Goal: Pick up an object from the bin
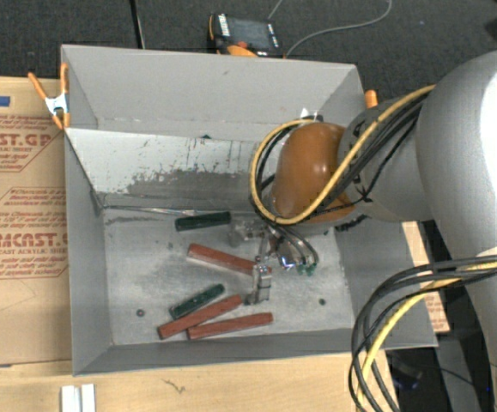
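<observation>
Gripper (259, 283) is down at the floor of the grey metal bin (145, 93), right of centre, hanging below the orange wrist cover (308, 174) with the yellow-black cables (351, 157) looped around it.

Gripper state: can't tell from this angle whether it is apart or closed. The tip reads as one narrow metal cluster, with nothing visibly clamped in it.

Relative to the tip:
- upper red-brown stick (218, 257): flat bar, slightly tilted. Its right end runs up to the tip on the view-left side and looks to be touching or just beside it; can't tell which. It is the closest item to the tip.
- lower dark green stick (196, 300): view-left and a bit toward the near wall, lying diagonally. Its right end is near the tip but apart from it.
- long red-brown stick (198, 317): just beside the green one on its near side, same diagonal. Its right end comes close under the tip.
- near-wall red-brown stick (231, 325): roughly level, nearest the front wall, touching or overlapping the long one at its left end.
- upper dark green stick (203, 221): view-left and toward the far wall, at the foot of the sloped back wall, well apart from the tip.
- small green bit (306, 269): view-right of the tip, near the wrist hardware, too small to identify.

All the sticks lie flat on the floor.
</observation>
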{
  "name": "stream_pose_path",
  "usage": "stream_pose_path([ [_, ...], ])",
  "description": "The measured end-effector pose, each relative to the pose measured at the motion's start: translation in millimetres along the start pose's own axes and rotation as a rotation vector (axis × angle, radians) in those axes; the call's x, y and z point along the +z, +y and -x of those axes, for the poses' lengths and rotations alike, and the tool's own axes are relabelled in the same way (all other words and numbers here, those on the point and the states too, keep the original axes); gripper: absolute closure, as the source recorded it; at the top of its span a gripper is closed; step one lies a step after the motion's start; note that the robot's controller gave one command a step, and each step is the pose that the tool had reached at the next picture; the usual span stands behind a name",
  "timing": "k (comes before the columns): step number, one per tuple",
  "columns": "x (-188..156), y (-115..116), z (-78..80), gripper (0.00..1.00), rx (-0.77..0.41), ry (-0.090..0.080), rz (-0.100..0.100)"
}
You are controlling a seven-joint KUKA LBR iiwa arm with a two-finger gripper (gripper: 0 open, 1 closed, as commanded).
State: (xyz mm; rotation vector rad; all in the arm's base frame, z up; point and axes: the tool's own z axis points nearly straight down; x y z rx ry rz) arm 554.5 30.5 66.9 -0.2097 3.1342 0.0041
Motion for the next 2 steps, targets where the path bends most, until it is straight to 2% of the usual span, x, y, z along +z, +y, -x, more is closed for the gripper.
stream_pose_path([
  [1,-2.9,-2.5,-0.2,1.0,0.004,-0.001,-0.002],
  [2,-135.6,25.1,-21.0,1.0,0.027,-0.007,-0.001],
])
